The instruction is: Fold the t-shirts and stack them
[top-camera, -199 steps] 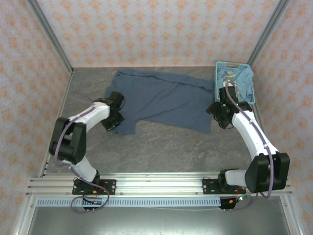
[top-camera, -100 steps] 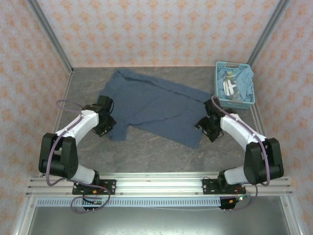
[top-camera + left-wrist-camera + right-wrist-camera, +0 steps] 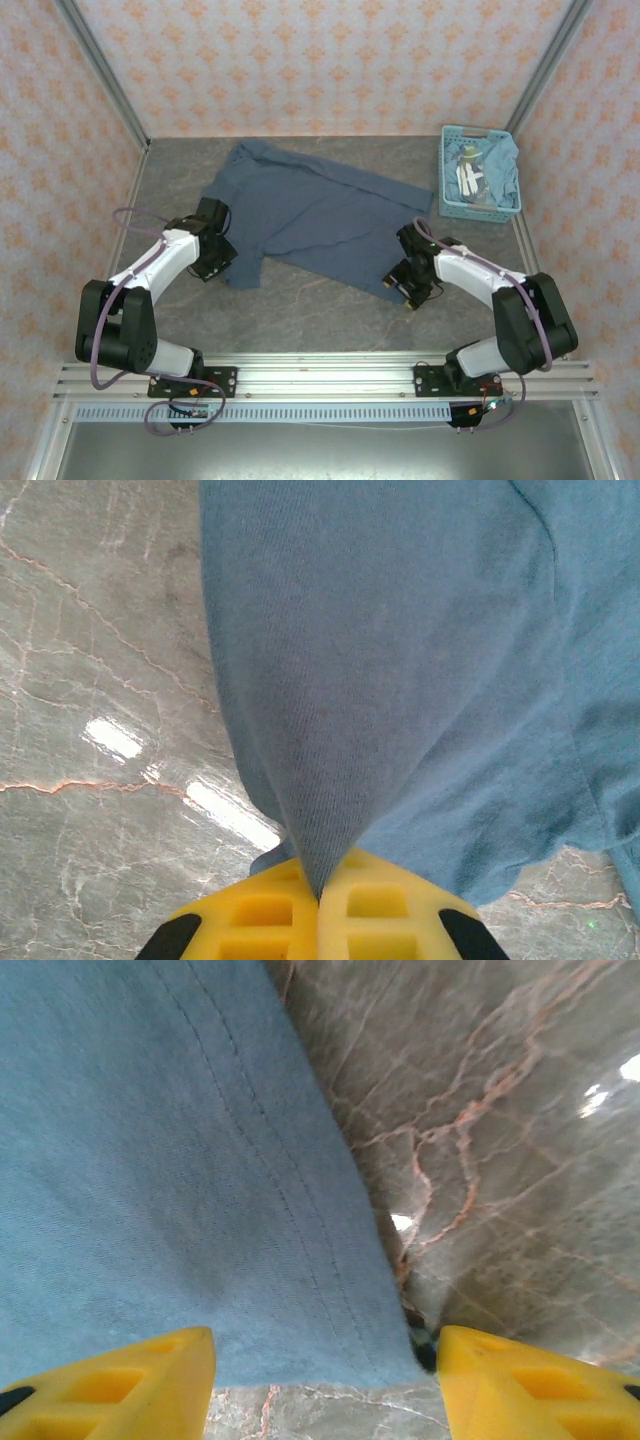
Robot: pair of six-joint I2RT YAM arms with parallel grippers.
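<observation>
While spread across the marbled table (image 3: 320, 315), fills its middle as a slate-blue t-shirt (image 3: 310, 215), left of a light-blue basket (image 3: 478, 130). Grips its near-left edge in clenched left hand (image 3: 320, 895); straddles its near-right corner with released right hand (image 3: 325, 1355).

Left gripper (image 3: 320, 892) is clamped shut on the t-shirt (image 3: 400, 680). Right gripper (image 3: 325, 1355) is partly open. Both are posed low, elbows bent.

Open tabletop (image 3: 320, 315) near — basket (image 3: 478, 131) far-right
</observation>
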